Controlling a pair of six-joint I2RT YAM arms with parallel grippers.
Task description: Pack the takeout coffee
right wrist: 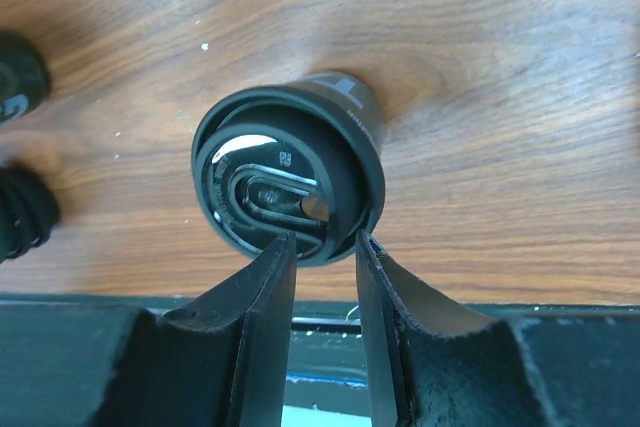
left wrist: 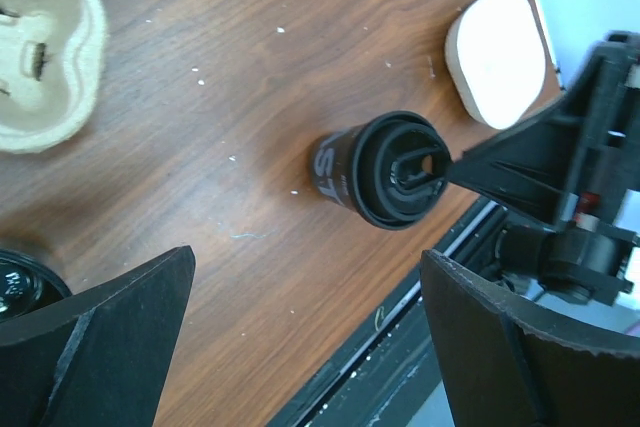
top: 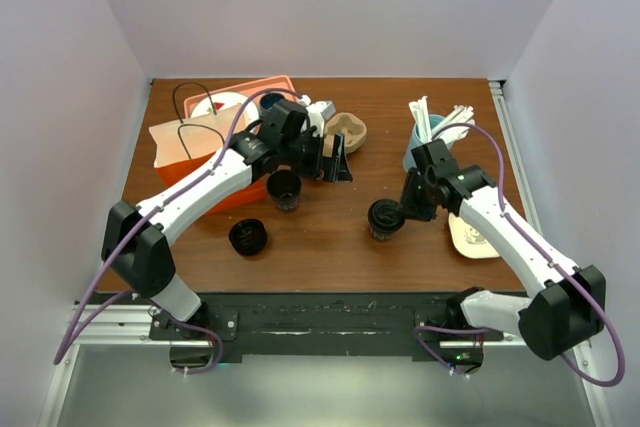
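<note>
One takeout coffee [top: 385, 219], a small dark paper cup with a black sip lid, stands upright on the wooden table [top: 330, 252], right of centre and towards the near edge. It probably handles light and thin-walled, so a hard squeeze could dent it or pop the lid. If it holds liquid, tipping it would spill. The safest hold looks to be across the body just under the lid rim.

The right gripper [right wrist: 325, 247] sits at the lid's right edge, jaws parted only a narrow gap with nothing between them. That gap looks too small to span the cup. The left gripper [left wrist: 305, 277] hangs high over the table with its jaws spread wide and empty.

A lidless dark cup [top: 285, 190] and a loose black lid [top: 248, 237] lie well to the left. A pulp cup carrier [top: 348, 131] sits behind, near an orange bin [top: 270, 87]. A pale dish [top: 472, 239] and a blue cup of stirrers [top: 425, 137] flank the right arm, so its room to swing is tight.
</note>
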